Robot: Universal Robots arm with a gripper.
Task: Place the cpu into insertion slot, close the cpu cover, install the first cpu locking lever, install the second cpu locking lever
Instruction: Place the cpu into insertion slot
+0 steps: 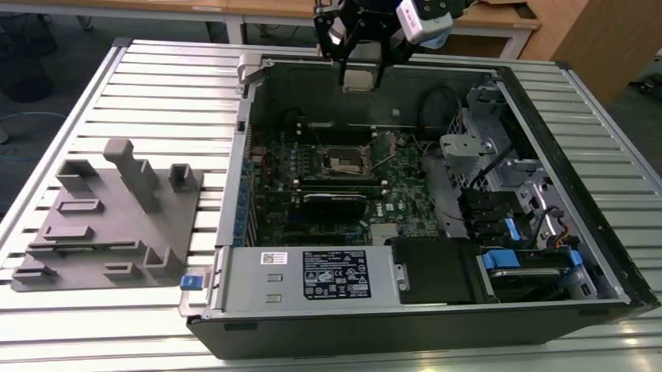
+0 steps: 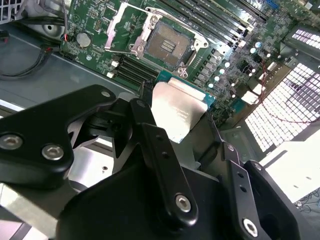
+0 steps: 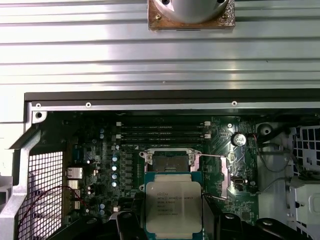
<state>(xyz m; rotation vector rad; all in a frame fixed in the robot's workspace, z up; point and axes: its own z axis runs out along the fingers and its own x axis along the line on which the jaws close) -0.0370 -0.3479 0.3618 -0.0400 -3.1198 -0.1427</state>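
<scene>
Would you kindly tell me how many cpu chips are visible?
1: the cpu, held in the gripper above the open computer case, apart from the empty insertion slot.

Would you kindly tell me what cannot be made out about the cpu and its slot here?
The insertion slot: the held cpu covers part of it in the first wrist view.
The cpu's underside: faces away in both wrist views.
The slot's contacts: too small in the exterior view.
The cpu's gripped edges: hidden by the jaws, second wrist view.
</scene>
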